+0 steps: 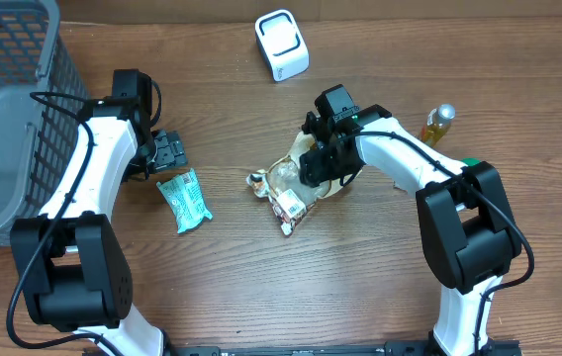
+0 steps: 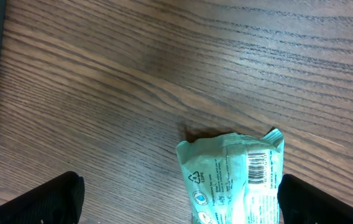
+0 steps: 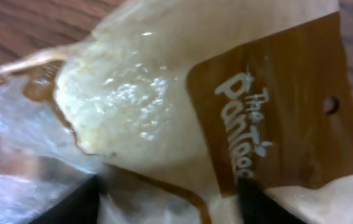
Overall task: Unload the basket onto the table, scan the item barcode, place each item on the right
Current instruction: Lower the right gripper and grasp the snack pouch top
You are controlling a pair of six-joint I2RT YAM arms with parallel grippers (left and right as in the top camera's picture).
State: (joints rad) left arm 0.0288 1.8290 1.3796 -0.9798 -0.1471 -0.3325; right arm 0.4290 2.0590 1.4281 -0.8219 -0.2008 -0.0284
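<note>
1. At the bottom of the overhead frame, bare wooden table [image 1: 261, 287] lies between the two arm bases.
2. Further up, left of centre, a green packet [image 1: 184, 200] lies flat on the wood. In the left wrist view its barcode panel faces up near the lower edge of the frame.
3. Just above the packet, the left gripper [image 1: 170, 156] is spread wide. Its dark fingers [image 2: 46, 199] sit in the two bottom corners of its wrist view, and they hold nothing.
4. At the centre of the overhead frame lies the snack bag [image 1: 283, 188], the item to scan. It is clear plastic with a brown printed panel and is crumpled on the table.
5. The right gripper [image 1: 319, 168] is down on the right part of the snack bag.
6. In the right wrist view its fingertips [image 3: 71, 208] flank the bag at the bottom of the frame, partly drawn in. I cannot tell whether they actually pinch the plastic.
7. Up and to the right, a small yellow bottle [image 1: 439, 124] lies near the right arm.
8. At top centre, the white scanner [image 1: 281, 44] stands well apart from the bag.
9. A grey mesh basket [image 1: 9, 109] fills the upper left corner.
</note>
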